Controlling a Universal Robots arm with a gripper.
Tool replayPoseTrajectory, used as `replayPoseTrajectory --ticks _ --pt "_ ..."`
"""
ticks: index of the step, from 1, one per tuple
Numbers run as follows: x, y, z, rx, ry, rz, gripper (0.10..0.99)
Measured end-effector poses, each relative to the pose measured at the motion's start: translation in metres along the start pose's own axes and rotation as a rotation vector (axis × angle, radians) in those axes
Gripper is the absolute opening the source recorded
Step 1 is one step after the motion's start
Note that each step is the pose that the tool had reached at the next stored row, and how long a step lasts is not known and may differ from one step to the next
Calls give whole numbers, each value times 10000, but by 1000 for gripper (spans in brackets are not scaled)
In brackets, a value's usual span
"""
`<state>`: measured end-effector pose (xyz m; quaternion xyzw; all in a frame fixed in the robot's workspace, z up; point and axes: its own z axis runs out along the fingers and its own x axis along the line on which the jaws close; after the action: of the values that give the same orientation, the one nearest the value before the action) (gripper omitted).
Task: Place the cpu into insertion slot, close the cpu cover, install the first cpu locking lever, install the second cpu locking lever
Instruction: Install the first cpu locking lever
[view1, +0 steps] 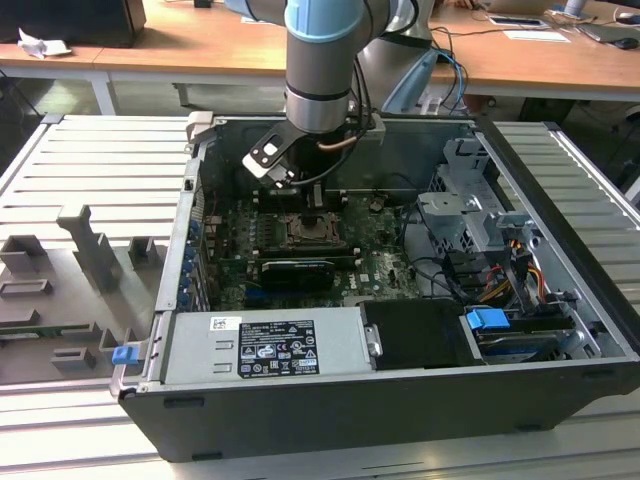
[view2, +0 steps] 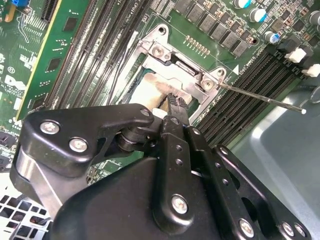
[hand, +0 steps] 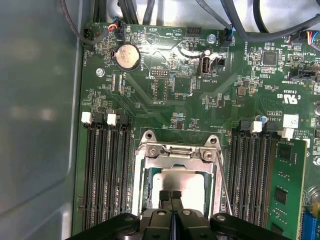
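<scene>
At socket (hand: 148, 192): chip (hand: 182, 182) is seated; cover (hand: 175, 159) appears lowered around it.
Hand (hand: 170, 195): clenched, tips together, nothing gripped; positioned at the chip's edge, contact cannot be told.
Levers: one rod (view2: 260, 98) is seen sticking out free, judged unlatched; the other cannot be told.
Left: lever latching, by this reading.
Surface: case (view1: 400, 390) is set on a grey slatted table (view1: 60, 170).
Room: wooden desks (view1: 200, 50) behind.

Robotics laboratory: an open computer case (view1: 330, 420) on a slatted metal bench (view1: 60, 160), wooden desks (view1: 200, 50) across the exterior view's top, grey fixtures (view1: 95, 255) at its left.
</scene>
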<state>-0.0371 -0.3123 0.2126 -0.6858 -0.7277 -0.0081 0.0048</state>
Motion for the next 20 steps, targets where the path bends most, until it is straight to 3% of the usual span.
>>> replayPoseTrajectory --ticks 10,13,17,19,20 --pt "2 1 -111 0 -1 0 106" --pt "5 1 -267 0 -1 0 106" --pt "7 3 -409 1 -16 -1 106" --pt "9 3 -524 5 -80 -1 106" --pt "10 3 -528 4 -88 -10 106"
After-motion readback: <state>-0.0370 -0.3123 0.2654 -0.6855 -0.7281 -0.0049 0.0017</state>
